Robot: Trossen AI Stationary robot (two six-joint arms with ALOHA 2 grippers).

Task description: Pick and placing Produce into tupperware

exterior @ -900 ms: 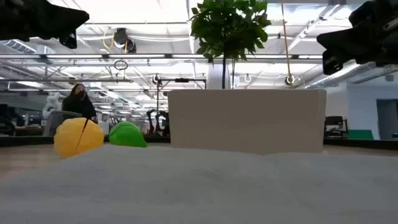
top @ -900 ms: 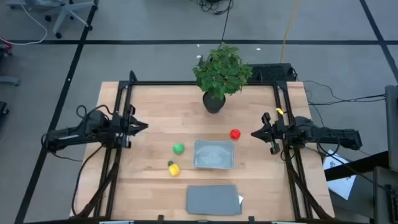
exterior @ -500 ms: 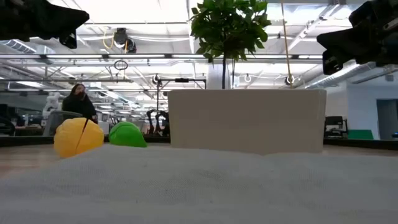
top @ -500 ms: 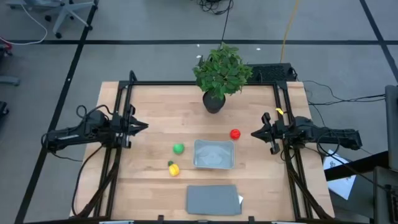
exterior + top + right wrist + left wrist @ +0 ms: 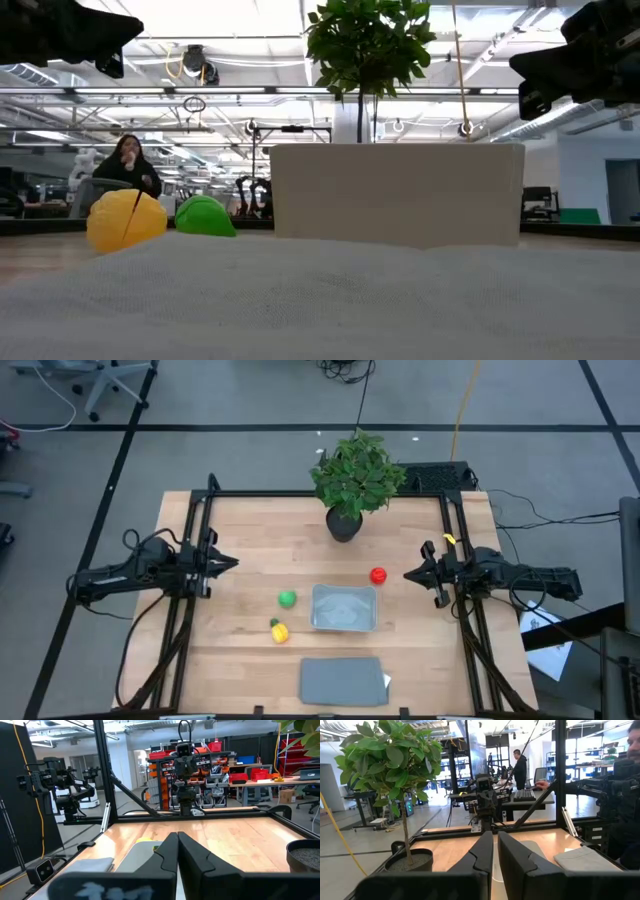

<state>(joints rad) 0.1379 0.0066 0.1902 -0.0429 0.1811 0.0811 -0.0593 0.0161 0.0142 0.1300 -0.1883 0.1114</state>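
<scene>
Produce untouched on the table: red piece (image 5: 378, 575), green piece (image 5: 287, 598) and yellow piece (image 5: 279, 630) lie around the empty tupperware (image 5: 345, 607), while left gripper (image 5: 226, 563) and right gripper (image 5: 411, 575) wait at opposite edges, fingers pressed together, so the next move likely calls for opening and reaching.

Open tabletop (image 5: 250, 545) spans the frame's centre between both side frames; the potted plant (image 5: 355, 480) blocks the upper middle, the flat grey rectangle (image 5: 342, 681) the lower middle.
</scene>
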